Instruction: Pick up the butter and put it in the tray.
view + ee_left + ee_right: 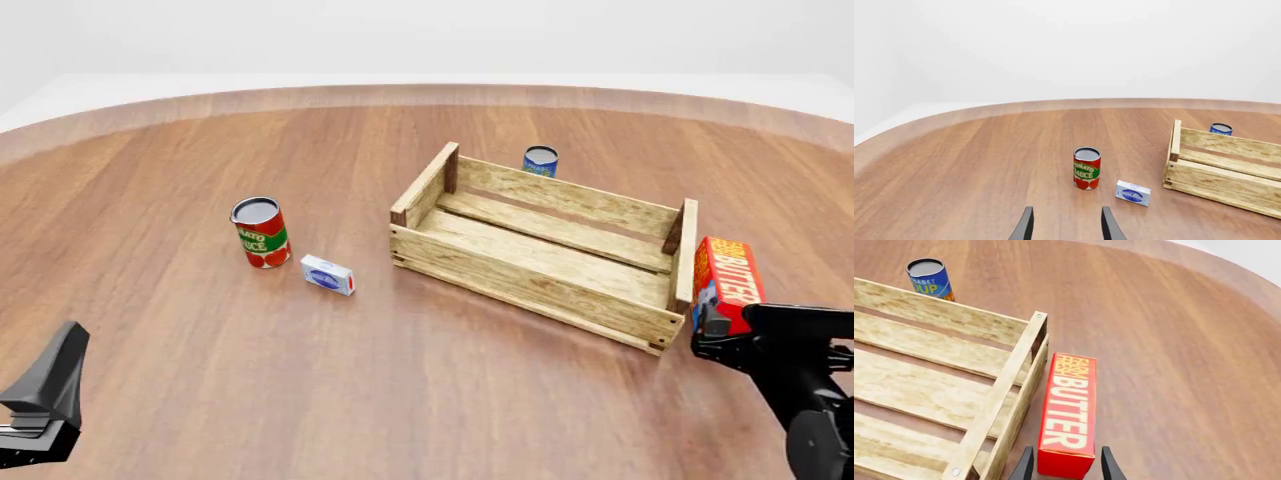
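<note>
At the far left of the front view the left end effector [47,400] hung idle over the tabletop [200,330], its fingers apart with nothing between them. Next came a red can [260,232] whose label read "TOMATO SAUCE", then a small white-and-blue box [327,274] with print too fine to read. The tray [541,262] sat mid-table, and a blue can [539,160] behind it showed letters ending "ABET" and "UP". The butter [1069,412] lay on the tabletop just beside the tray's right end board, lettered "FARM FRESH BUTTER" in pale type. The right end effector [1065,467] had its fingers spread to either side of the carton's near end, not visibly pressing it. The carton looked like a stiff, light, smooth-sided box; a hold across its narrow width, further toward the middle, would likely keep it from swinging.
</note>
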Motion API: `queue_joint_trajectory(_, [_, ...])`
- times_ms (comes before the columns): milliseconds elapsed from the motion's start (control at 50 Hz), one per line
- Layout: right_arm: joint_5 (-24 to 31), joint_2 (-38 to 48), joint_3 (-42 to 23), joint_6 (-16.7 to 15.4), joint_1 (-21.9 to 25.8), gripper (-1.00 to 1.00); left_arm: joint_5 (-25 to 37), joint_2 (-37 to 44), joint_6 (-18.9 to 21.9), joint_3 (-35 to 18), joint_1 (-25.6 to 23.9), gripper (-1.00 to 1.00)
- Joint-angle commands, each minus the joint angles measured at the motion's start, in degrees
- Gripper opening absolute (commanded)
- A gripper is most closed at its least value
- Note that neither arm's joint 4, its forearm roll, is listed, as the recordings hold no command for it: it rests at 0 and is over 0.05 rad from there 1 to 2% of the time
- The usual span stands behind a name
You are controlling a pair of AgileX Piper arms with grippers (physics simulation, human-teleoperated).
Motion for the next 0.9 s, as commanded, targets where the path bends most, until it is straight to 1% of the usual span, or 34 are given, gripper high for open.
queue_joint_trajectory(20, [0.00,1.08,-0.59,0.03,-0.08,1.00,0.00,0.00,0.00,0.00,0.00,1.00])
queue_joint_trajectory(500, [0.04,3.67,-2.73,-0.13,-0.49,1.00,0.00,0.00,0.00,0.00,0.00,1.00])
queue_joint_trajectory(800, [0.07,3.81,-2.96,0.23,-0.17,1.00,0.00,0.00,0.00,0.00,0.00,1.00])
queue_joint_trajectory(820, [0.07,3.83,-2.98,0.18,-0.20,-1.00,0.00,0.00,0.00,0.00,0.00,1.00])
queue_joint_trajectory(900, [0.07,3.82,-2.89,0.37,0.04,-1.00,0.00,0.00,0.00,0.00,0.00,1.00])
